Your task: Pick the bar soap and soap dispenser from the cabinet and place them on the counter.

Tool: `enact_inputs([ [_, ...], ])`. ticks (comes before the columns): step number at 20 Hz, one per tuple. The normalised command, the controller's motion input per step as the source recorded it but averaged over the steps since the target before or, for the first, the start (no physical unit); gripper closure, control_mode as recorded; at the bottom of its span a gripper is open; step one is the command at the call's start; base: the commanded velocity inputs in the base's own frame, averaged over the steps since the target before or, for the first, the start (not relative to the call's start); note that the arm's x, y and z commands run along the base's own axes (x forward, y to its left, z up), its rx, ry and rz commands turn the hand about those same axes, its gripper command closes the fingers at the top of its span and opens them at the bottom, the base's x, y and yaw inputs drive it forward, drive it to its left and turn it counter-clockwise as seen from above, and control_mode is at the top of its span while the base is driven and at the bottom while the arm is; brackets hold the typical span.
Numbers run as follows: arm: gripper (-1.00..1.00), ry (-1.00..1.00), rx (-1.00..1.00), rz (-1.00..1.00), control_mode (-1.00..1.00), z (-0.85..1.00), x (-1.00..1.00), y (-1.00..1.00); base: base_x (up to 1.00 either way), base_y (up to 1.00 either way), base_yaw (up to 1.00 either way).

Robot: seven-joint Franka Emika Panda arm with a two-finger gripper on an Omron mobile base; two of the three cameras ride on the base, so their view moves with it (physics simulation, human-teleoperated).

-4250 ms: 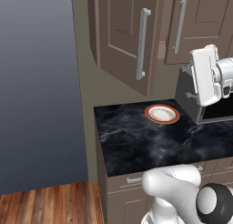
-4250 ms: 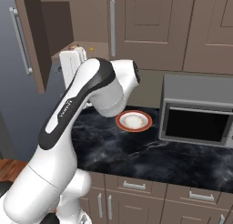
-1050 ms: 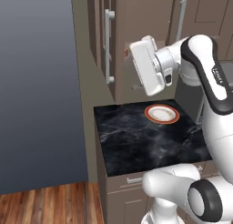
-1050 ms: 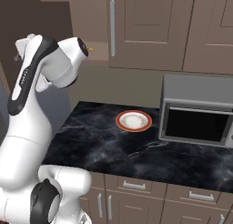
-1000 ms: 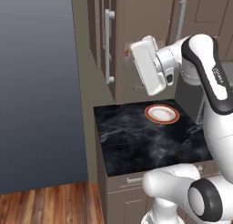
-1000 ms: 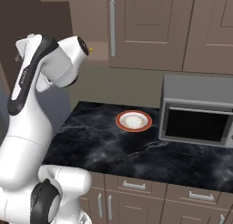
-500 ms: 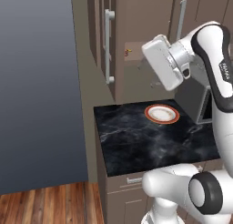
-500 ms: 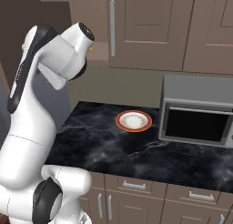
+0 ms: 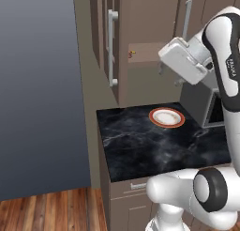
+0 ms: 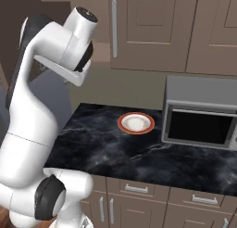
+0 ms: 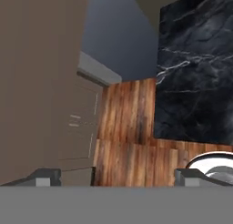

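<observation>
The cabinet (image 9: pixel 123 42) door now stands swung wide, the gripper (image 11: pixel 117 176) — spread open, nothing held — drawn back from it. A small orange item (image 9: pixel 131 52) is glimpsed on the inner shelf; retrieval to the worktop (image 9: pixel 159 148) is judged next.

**Soft, even rendered light; no glare, hand view coarsest**

All three views are evenly and moderately lit, with no visible lamp. The counter (image 9: pixel 140 141) carries only a faint sheen along its white veins. Soft shade sits under the cabinet (image 10: pixel 148 28), and its open interior is clearly lit in the left base view. Edges look slightly soft and pixelated, most of all in the hand view, where the wood floor (image 11: pixel 127 127) is blurred. Straight lines stay straight towards the edges.
</observation>
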Motion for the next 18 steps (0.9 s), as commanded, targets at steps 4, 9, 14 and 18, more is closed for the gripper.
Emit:
enact_inputs([
  [4, -1.0, -0.14, -0.26, 0.01, -1.0, 0.0, 0.0, -0.37, 0.0, 0.0, 0.0],
  [9, -1.0, -0.18, -0.28, 0.02, -1.0, -0.05, 0.0, -0.33, 0.0, 0.0, 0.0],
  [14, -1.0, -0.24, -0.3, 0.01, -1.0, -0.1, -0.11, -0.2, 0.0, 0.0, 0.0],
  [18, -1.0, -0.14, -0.16, 0.0, -1.0, 0.17, -0.08, -0.01, 0.0, 0.0, 0.0],
])
